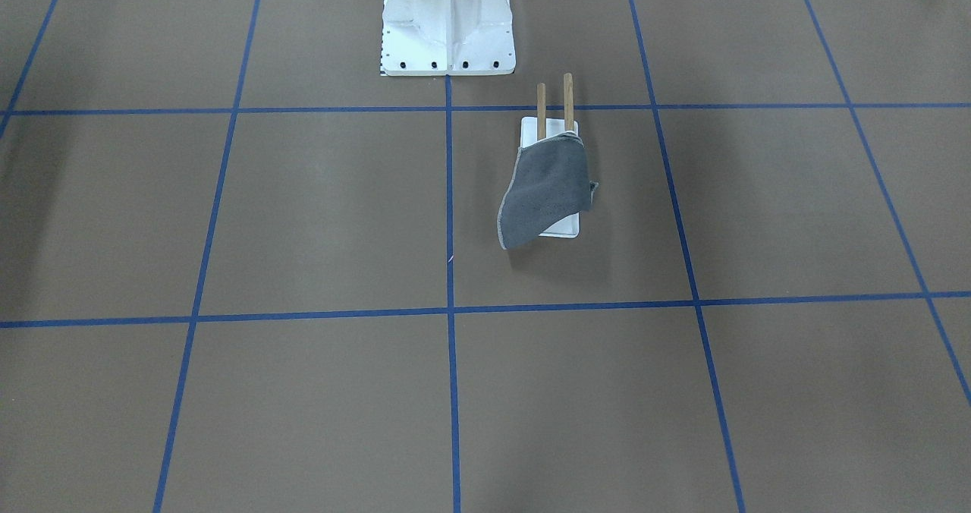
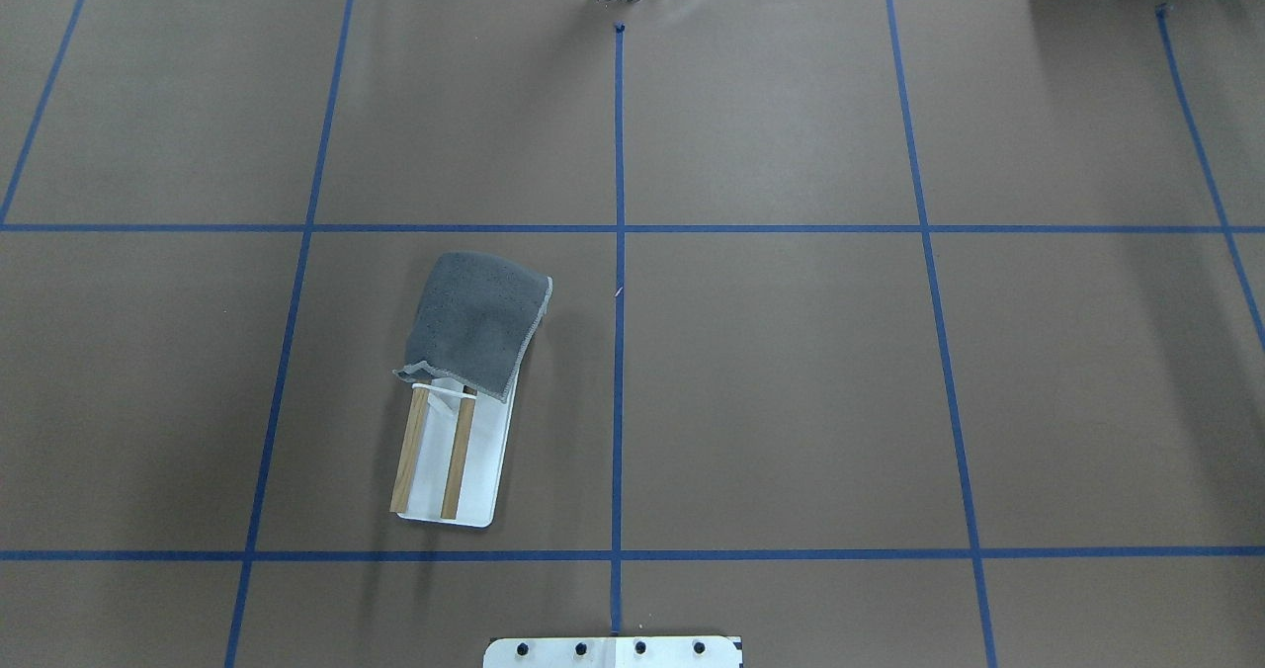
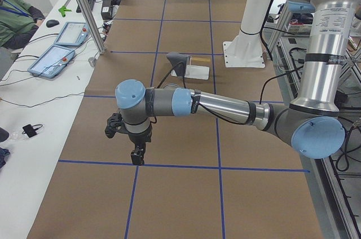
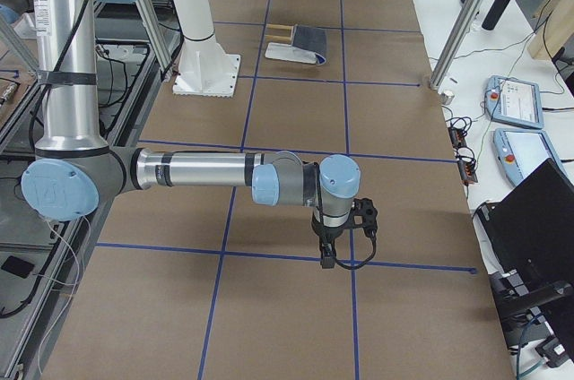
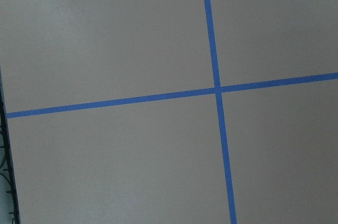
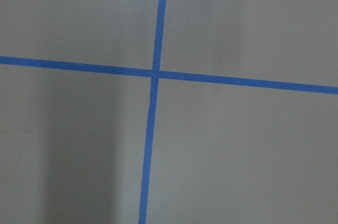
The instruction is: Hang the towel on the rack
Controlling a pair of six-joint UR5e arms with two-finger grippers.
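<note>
**Spotter:** Where's the towel right now?

**Me:** The towel [image 2: 476, 322] is draped over the far end of the rack [image 2: 486, 470], dark grey side up. It covers the tips of the two wooden dowels [image 2: 410, 451], and one corner sags off the rack's side towards the table [image 2: 791, 401]. I can't tell whether that corner touches down.

**Spotter:** And your grippers?

**Me:** Both are well apart from it. My left gripper [image 3: 137, 154] hangs pointing down over bare brown paper at one end of the table, and my right gripper [image 4: 330, 253] does the same at the other end. Only the side cameras catch them, so I cannot tell whether either is parted or closed. My wrist cameras show nothing but paper, blue tape lines [image 5: 211, 34] and, in the left one, the table's edge.

**Spotter:** If you had to adjust the towel, how would it behave?

**Me:** I'd say soft, light and limp. It will fold wherever I pinch it and may slide on those smooth dowels. The place to take it is the pale stitched edge at the hanging corner. I'd lift rather than drag, because the rack looks light enough to shift.

**Spotter:** Is the job done?

**Me:** It looks hung to me, though it sits lopsided, bunched at the tips
</note>
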